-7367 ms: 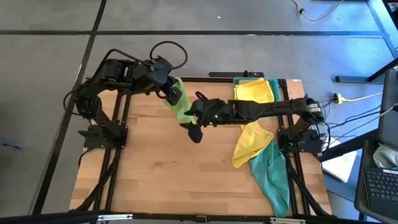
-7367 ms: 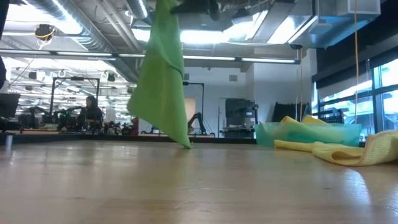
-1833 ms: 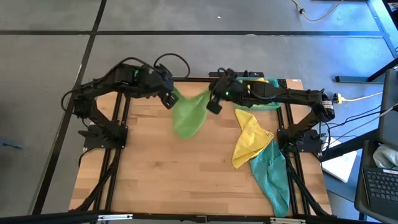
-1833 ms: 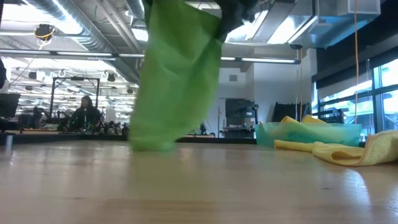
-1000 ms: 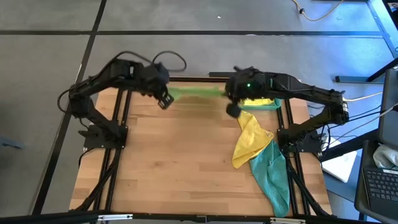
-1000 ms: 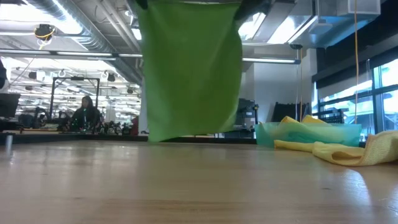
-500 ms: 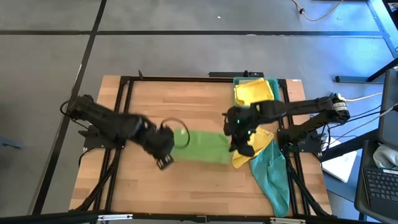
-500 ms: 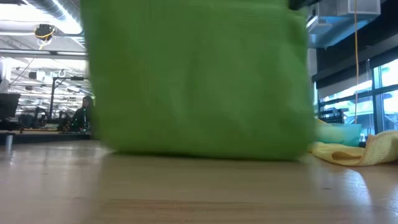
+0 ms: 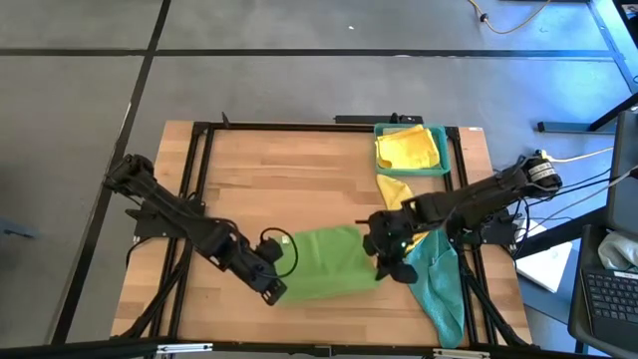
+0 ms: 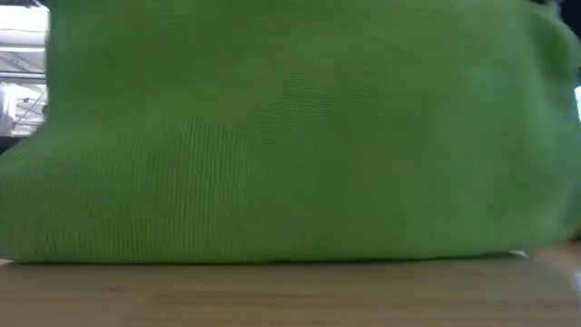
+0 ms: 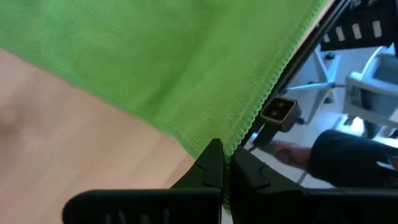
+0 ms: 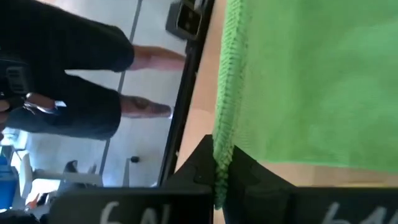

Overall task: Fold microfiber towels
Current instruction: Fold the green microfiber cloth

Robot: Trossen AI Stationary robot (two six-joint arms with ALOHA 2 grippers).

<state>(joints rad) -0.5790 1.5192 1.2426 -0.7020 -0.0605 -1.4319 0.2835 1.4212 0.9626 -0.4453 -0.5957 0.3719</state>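
Note:
The bright green towel (image 9: 324, 261) is stretched between my two grippers over the near middle of the table. It fills the low view (image 10: 290, 136). My left gripper (image 9: 276, 289) is shut on the towel's near left corner. My right gripper (image 9: 384, 269) is shut on its near right corner. In the teal tray (image 9: 454, 165) at the far right lies a yellow towel (image 9: 409, 148). A second yellow towel (image 9: 397, 194) and a teal towel (image 9: 439, 289) lie on the table under and beyond my right arm. My left gripper (image 11: 225, 155) pinches the green towel's corner (image 11: 233, 140) at the hemmed edge between its two fingers, slanting down. The towel runs taut from there toward the other gripper. Its lower edge (image 10: 272, 259) reaches the table. My right gripper (image 12: 221, 155) pinches the towel's hemmed edge (image 12: 224, 130) at the corner between its two fingers, slanting down. The cloth spreads flat away from the fingers, drawn taut toward my left gripper.
The black frame rails (image 9: 199, 179) run along the table's left, right and far sides. Bare wood lies left of the towel and at the far middle. A person (image 12: 74, 74) stands beyond the table's near edge.
Both grippers have swung from high at the far edge down and toward the near edge, tipping downward. They carry the green towel stretched between them. The towel hung as a flat sheet clear of the table. Now its lower edge has come down onto the wood.

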